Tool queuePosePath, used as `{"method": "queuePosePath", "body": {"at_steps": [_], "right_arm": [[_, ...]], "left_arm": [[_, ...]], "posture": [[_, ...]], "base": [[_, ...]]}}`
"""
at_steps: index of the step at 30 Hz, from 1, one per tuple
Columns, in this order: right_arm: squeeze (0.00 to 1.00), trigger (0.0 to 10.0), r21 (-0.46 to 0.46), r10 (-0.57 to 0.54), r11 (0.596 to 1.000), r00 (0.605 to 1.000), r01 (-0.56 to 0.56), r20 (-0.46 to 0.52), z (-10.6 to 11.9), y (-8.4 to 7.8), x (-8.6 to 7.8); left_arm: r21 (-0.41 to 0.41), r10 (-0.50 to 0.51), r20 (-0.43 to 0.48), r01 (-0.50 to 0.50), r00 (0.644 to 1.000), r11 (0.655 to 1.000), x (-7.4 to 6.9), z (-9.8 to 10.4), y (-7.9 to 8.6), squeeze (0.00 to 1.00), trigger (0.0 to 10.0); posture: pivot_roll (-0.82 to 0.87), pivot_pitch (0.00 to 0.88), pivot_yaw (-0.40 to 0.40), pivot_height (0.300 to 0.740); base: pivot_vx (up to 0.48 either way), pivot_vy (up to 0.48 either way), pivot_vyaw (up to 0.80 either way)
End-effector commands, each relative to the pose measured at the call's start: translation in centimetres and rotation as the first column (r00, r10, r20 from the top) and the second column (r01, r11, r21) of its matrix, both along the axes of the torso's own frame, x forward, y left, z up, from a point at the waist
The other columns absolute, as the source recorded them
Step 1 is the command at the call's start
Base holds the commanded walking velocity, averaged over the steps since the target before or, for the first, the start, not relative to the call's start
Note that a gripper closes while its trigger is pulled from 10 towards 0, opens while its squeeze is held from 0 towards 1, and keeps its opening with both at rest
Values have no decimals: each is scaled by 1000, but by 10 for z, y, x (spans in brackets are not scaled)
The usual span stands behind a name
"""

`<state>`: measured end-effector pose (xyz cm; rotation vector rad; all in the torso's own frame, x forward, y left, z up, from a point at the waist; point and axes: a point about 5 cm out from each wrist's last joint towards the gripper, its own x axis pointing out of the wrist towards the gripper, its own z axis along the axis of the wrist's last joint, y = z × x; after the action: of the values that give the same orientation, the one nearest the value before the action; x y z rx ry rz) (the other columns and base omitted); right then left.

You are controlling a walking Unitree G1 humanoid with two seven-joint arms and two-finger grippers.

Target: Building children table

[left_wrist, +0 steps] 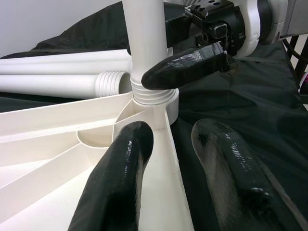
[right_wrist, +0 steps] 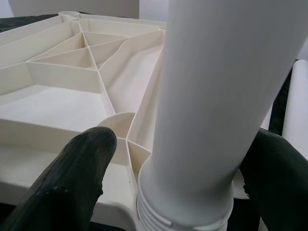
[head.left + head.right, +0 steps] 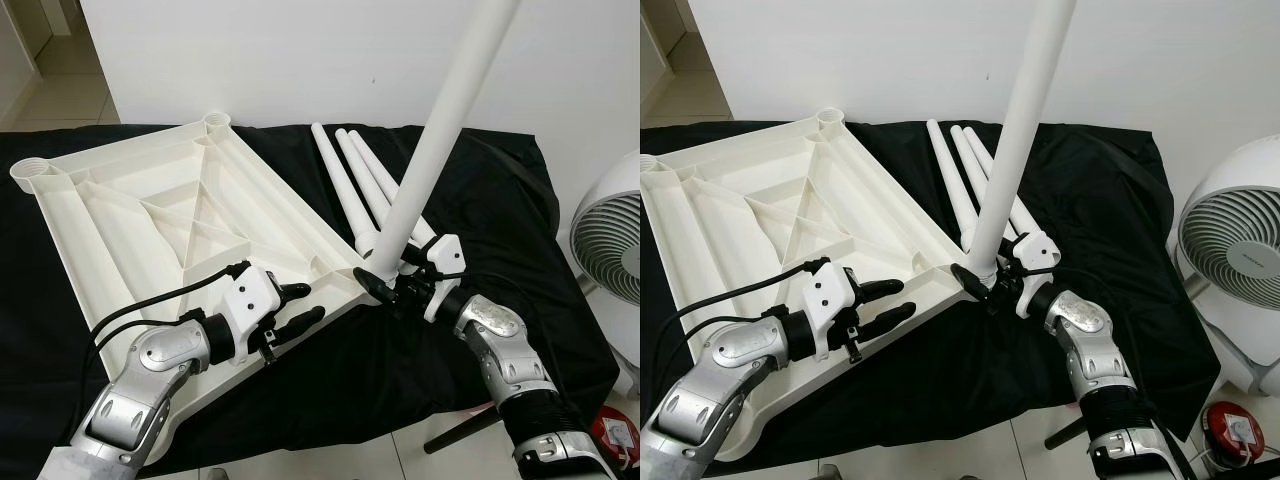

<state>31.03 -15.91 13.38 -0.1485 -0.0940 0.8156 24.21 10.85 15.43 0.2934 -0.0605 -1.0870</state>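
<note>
The white plastic tabletop (image 3: 170, 210) lies upside down (ribbed underside up) on a black cloth (image 3: 480, 200). A white table leg (image 3: 440, 130) stands tilted in its near corner socket (image 1: 155, 98), threads still showing. The right gripper (image 3: 385, 283) is open around the leg's base. The left gripper (image 3: 880, 305) — fingers apart — hovers over the tabletop's near edge. Three spare legs (image 3: 350, 170) lie beside the tabletop; a white fan (image 3: 1240, 270) stands further right.

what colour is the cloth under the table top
Black cloth; it shows best in the left eye view.
</note>
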Motion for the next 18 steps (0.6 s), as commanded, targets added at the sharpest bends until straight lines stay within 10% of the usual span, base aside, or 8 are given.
{"method": "queuePosePath", "body": {"at_steps": [1,2,3,6,14,15,16,18], "right_arm": [[0,7255,-6,-13,1000,1000,13,-13,-3,-7,0],[0,7255,-6,-13,1000,1000,13,-13,-3,-7,0],[0,1490,-6,-9,1000,1000,9,-10,-2,-8,0],[0,0,2,-8,1000,1000,8,-5,0,-8,2],[0,0,13,-11,1000,1000,11,-18,-3,-6,4],[0,7176,13,-21,1000,999,21,-26,-4,-6,3],[0,10000,19,-30,999,999,31,-32,-5,-5,2],[0,10000,22,-36,999,999,37,-34,-6,-4,2]], "left_arm": [[13,-35,0,35,999,999,-2,1,-3,0,10000],[13,-35,0,35,999,999,-2,1,-3,0,10000],[13,-37,0,37,999,999,-1,1,-4,0,10000],[12,-39,1,39,999,999,-1,1,-4,0,10000],[12,-43,1,43,999,999,0,1,-5,0,10000],[11,-43,1,43,999,999,0,1,-5,0,10000],[11,-42,2,42,999,999,0,1,-5,0,10000],[11,-42,2,42,999,999,0,1,-5,0,10000]], "posture": [[26,0,-41,740],[26,0,-41,740],[23,0,-39,740],[22,0,-37,740],[26,0,-35,740],[26,0,-38,740],[26,0,-38,740],[26,0,-38,740]], "base": [[0,0,0],[0,0,0],[0,0,0],[0,0,0],[0,0,0],[0,0,0],[0,0,0],[0,0,0]]}}
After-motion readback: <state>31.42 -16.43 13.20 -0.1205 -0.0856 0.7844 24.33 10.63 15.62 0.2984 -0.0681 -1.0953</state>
